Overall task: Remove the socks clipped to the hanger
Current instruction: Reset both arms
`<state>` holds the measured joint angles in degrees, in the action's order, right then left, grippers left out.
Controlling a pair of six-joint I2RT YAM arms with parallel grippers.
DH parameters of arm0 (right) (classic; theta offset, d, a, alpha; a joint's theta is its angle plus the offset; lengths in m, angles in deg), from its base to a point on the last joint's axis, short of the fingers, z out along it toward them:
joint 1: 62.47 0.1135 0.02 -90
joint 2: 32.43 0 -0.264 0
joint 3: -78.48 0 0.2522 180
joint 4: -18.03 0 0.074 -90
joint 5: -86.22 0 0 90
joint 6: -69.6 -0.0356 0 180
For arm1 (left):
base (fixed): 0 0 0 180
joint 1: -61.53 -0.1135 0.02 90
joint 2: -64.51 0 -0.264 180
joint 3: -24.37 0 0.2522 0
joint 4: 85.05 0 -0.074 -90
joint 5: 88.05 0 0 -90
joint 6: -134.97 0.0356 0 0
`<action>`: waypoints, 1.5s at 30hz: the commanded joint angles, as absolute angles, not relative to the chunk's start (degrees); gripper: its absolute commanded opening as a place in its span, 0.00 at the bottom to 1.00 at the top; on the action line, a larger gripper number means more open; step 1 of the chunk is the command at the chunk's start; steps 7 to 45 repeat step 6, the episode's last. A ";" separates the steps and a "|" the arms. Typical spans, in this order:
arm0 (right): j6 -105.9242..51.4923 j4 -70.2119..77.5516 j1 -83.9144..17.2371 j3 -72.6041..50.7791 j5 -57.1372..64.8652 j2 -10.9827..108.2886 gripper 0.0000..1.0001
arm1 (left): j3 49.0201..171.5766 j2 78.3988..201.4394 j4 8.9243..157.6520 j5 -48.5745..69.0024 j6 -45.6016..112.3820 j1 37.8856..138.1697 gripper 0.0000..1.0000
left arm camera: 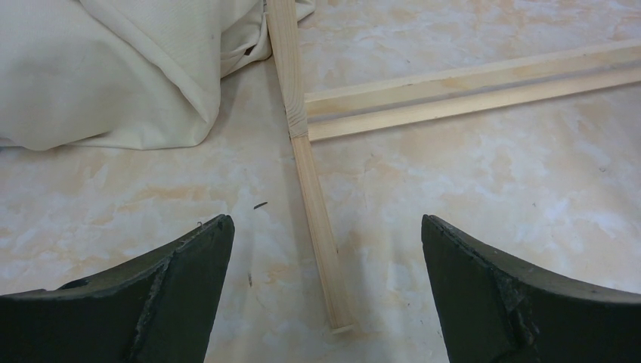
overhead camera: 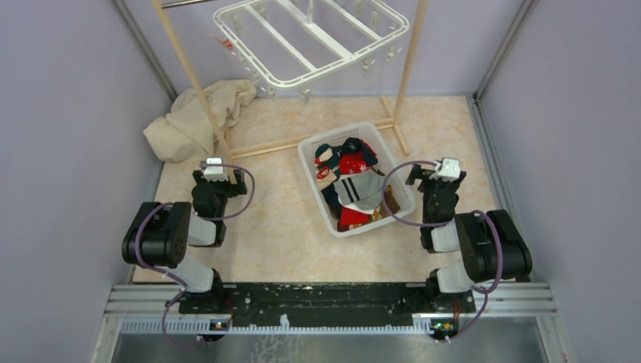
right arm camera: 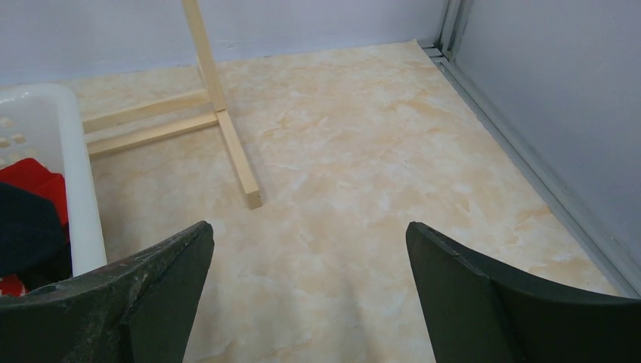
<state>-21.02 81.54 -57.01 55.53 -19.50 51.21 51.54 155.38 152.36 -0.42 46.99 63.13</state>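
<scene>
The white hanger [overhead camera: 340, 60] hangs at the back between the wooden poles, and its clips look bare. A small reddish bit [overhead camera: 227, 43] shows at its left edge; I cannot tell what it is. The socks [overhead camera: 355, 185], red, navy and grey striped, lie heaped in the white basket [overhead camera: 332, 134] on the floor. My left gripper [overhead camera: 219, 175] is open and empty, left of the basket, over a wooden foot bar [left arm camera: 314, 204]. My right gripper [overhead camera: 437, 175] is open and empty, just right of the basket [right arm camera: 72, 174], above bare floor. A red sock [right arm camera: 30, 178] shows in the basket.
A crumpled beige cloth [overhead camera: 193, 121] lies at the back left, also in the left wrist view [left arm camera: 106, 68]. The wooden rack's poles [overhead camera: 189, 72] and floor bars [overhead camera: 302, 142] stand behind the basket. Grey walls close in both sides.
</scene>
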 commanded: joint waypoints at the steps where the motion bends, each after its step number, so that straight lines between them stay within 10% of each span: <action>1: -19.43 76.51 -57.54 55.19 -17.97 51.27 0.98 | 51.23 155.33 155.19 0.28 47.07 63.02 0.99; 45: -19.37 76.75 -57.50 55.23 -18.17 51.26 0.99 | 51.22 155.32 155.19 0.28 47.10 63.03 0.99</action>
